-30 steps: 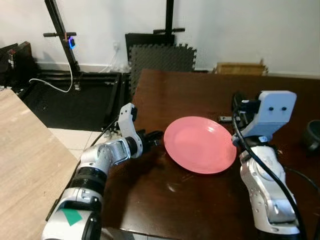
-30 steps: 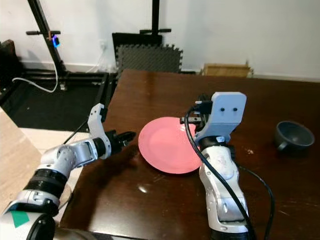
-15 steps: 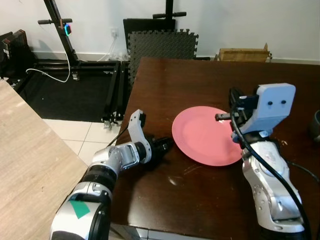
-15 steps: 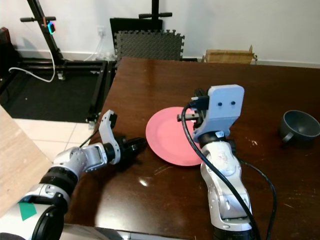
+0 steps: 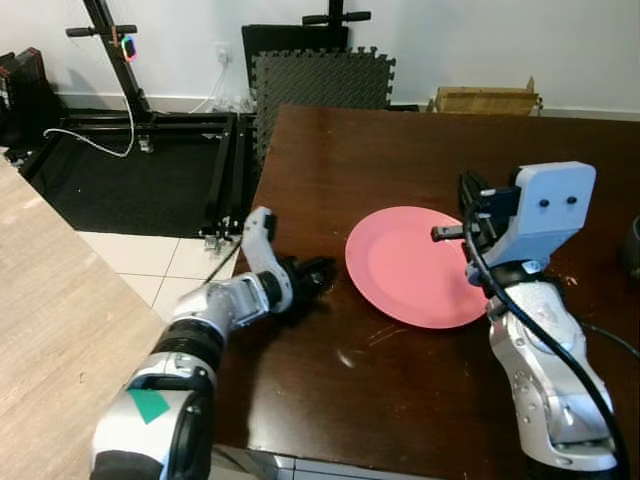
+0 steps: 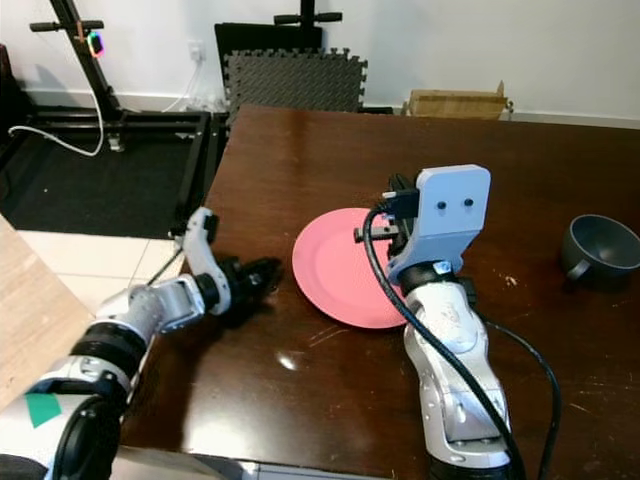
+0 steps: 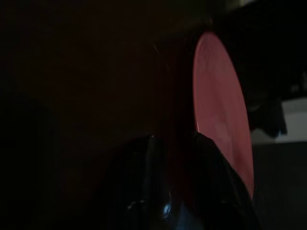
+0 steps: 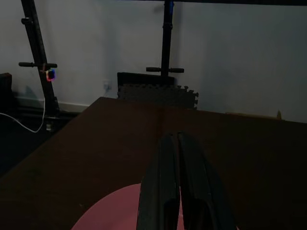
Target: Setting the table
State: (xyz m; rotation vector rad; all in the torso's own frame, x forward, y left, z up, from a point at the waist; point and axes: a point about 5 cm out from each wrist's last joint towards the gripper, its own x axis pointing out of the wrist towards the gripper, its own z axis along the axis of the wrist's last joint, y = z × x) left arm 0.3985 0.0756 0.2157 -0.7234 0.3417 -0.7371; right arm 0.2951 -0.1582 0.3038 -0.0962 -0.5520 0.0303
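Note:
A pink plate (image 5: 415, 265) lies flat on the dark wooden table (image 5: 400, 150), near its left side. My left gripper (image 5: 322, 272) rests low on the table just off the plate's left rim, not touching it. In the left wrist view its fingers (image 7: 211, 163) stand slightly open, with the plate's rim (image 7: 220, 105) just ahead of them. My right gripper (image 5: 445, 233) hovers over the right part of the plate, and its fingers (image 8: 163, 182) are shut together on nothing. A dark grey mug (image 6: 598, 250) stands on the table far to the right.
The table's left edge (image 5: 250, 230) drops to a tiled floor (image 5: 150, 260). A light wooden surface (image 5: 50, 330) is at my near left. Behind the table are a grey foam mat (image 5: 320, 75), a cardboard box (image 5: 485, 100) and a black stand (image 5: 110, 50).
The camera has shifted, so the whole scene sits differently. My left gripper has stayed beside the plate's left rim and drawn back a little. The right gripper holds its place over the plate.

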